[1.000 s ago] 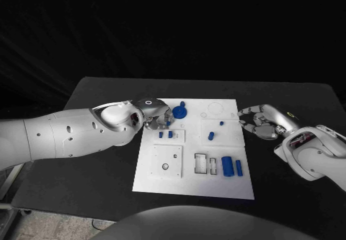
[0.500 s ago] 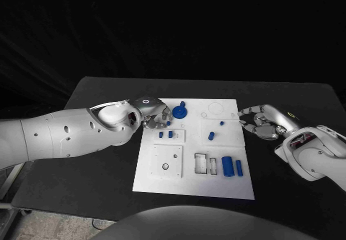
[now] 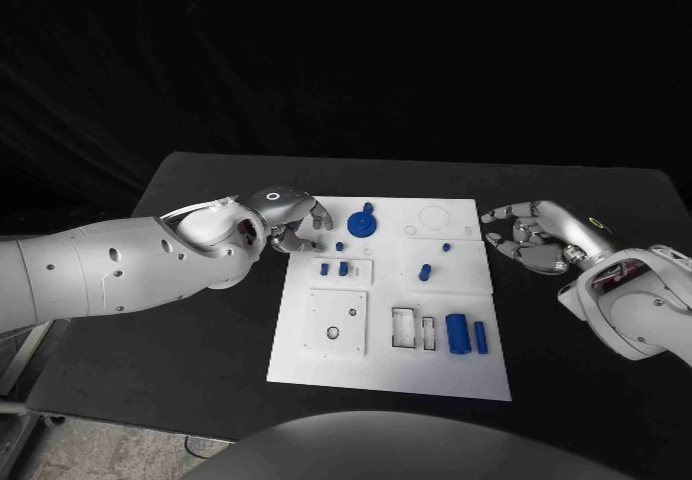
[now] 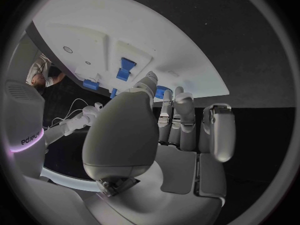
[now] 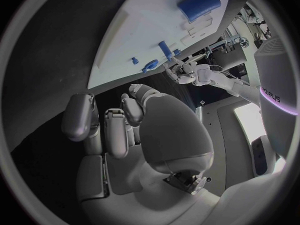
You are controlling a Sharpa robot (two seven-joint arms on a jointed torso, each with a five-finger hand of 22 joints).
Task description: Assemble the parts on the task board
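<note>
Over the last second the left hand [image 3: 293, 222] has drawn back slightly leftward over the flat white task board [image 3: 382, 375] — it was over the board's far-left part beside the round blue disc with a knob [image 3: 359, 221], and its fingertips are still there, off the parts. That reads as a release or a retreat, not a carry: nothing blue shows between its fingers. In the left wrist view the left hand's fingers [image 4: 185, 116] are curled, with a small gap to the thumb, with nothing in them.

The right hand [image 3: 532, 236] has shifted a little right; it hovers just off the board's right edge, fingers loosely curled around nothing, palm toward the board.

The small blue parts lie on the board — a pair of short pegs [image 3: 335, 268] in the left-hand block, a longer peg [image 3: 423, 271] near the middle, and two blue cylinders [image 3: 464, 333] on the near right side. Most look unassembled, so the task seems early.
</note>
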